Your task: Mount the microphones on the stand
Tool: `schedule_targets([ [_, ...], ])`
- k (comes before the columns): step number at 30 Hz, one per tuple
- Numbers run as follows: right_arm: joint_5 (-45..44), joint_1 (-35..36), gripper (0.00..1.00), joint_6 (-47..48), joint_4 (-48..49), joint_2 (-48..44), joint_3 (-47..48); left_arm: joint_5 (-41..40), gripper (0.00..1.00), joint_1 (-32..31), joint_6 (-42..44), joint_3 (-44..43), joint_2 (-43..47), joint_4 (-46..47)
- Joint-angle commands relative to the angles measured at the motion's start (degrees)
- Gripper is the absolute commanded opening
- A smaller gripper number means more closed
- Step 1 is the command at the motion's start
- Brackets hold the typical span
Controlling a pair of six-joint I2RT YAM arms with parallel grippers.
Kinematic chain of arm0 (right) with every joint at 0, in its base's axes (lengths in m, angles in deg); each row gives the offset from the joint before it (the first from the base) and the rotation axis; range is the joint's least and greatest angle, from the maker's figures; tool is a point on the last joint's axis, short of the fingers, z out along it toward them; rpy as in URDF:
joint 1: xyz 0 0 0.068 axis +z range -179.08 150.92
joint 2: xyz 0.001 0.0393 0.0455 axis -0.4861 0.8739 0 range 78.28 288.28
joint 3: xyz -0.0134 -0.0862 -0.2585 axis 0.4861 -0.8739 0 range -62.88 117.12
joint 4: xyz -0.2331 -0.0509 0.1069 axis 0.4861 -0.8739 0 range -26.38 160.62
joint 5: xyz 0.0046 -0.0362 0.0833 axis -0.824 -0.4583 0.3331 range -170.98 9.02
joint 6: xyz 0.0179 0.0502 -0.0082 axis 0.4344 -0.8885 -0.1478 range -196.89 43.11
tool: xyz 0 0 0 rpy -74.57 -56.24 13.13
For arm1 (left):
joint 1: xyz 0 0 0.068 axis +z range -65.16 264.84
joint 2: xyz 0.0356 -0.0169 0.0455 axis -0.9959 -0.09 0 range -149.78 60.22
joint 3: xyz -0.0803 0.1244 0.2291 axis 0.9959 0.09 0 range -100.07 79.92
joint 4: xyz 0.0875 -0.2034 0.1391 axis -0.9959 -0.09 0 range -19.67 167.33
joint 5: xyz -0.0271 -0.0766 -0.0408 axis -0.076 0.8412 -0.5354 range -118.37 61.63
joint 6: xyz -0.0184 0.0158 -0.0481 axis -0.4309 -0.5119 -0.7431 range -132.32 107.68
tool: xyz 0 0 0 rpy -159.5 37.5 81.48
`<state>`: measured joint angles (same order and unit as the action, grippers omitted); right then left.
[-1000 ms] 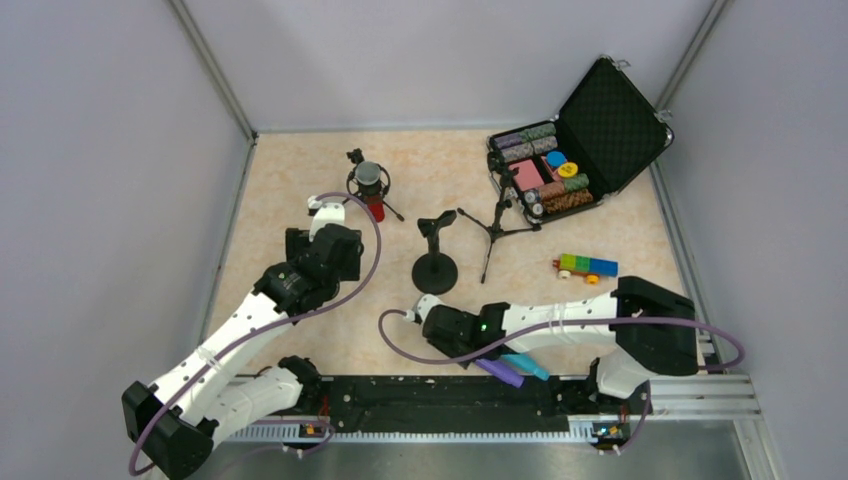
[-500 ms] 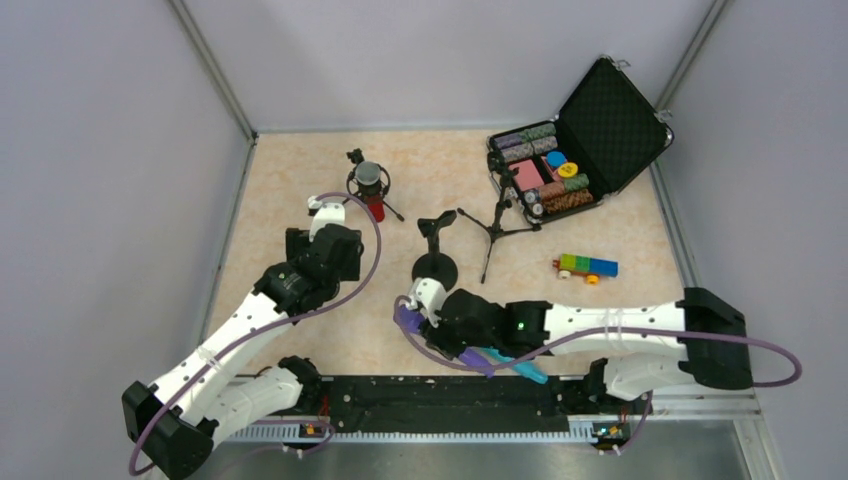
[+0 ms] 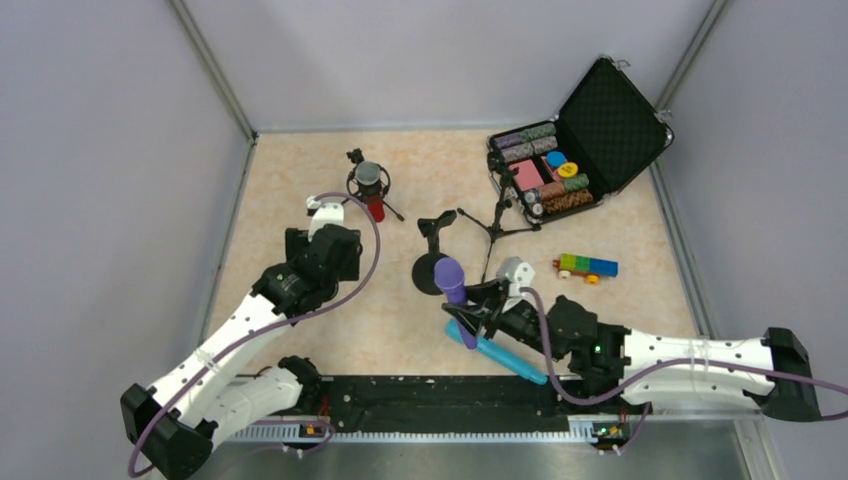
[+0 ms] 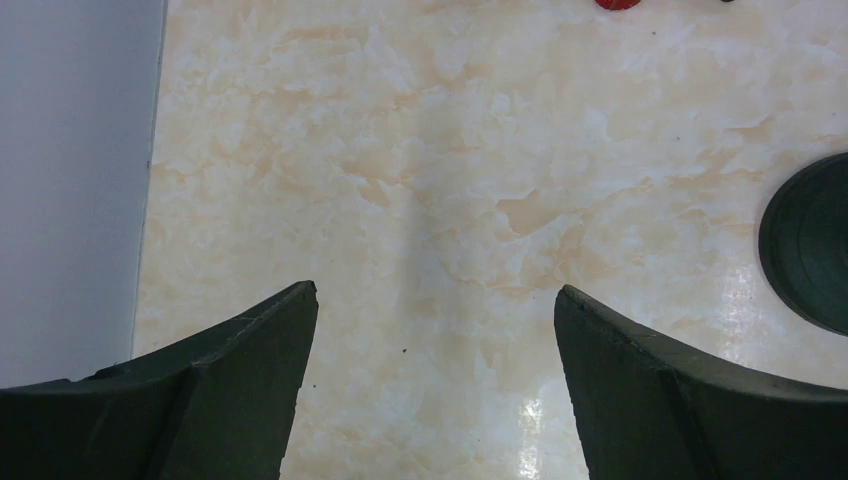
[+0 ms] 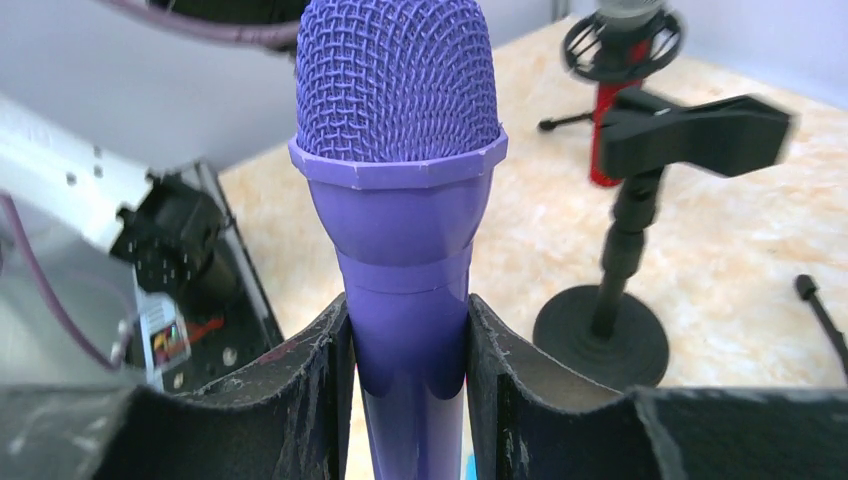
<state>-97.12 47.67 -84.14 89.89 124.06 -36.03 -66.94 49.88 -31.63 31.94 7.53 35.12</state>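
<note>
The right gripper (image 5: 408, 335) is clenched on the purple microphone (image 5: 400, 150), held head up just on the near side of the round-base stand (image 5: 615, 260). The blue microphone (image 3: 500, 355) lies on the surface (image 4: 450, 150), nearer than the stand. The red microphone (image 3: 372, 190) stands beyond and left of it. The left gripper (image 4: 435, 290), left of the stand, is spread wide, holding nothing.

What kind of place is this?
Probably a robot practice booth: grey walls box in a table, the left arm and right arm are bolted at its near edge, with toys like the purple microphone and block train.
</note>
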Motion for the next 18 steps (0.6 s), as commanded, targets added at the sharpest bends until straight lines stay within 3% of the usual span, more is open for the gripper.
schedule_targets([
  [1, -9.02, 0.20, 0.00, -1.42, 16.01, -6.48, -4.07, 1.73, 0.92, 0.10, 0.25, -1.91, 2.15, 1.73],
  [9, -14.27, -0.12, 0.00, -1.48, 23.00, -14.73, -10.36, 13.38, 0.92, 0.15, -0.62, -0.23, 7.53, 9.41],
  [18, -13.82, -0.24, 0.00, -0.26, 22.43, -14.53, -10.25, 25.44, 0.91, 0.16, 2.09, 11.60, 21.13, 34.26],
])
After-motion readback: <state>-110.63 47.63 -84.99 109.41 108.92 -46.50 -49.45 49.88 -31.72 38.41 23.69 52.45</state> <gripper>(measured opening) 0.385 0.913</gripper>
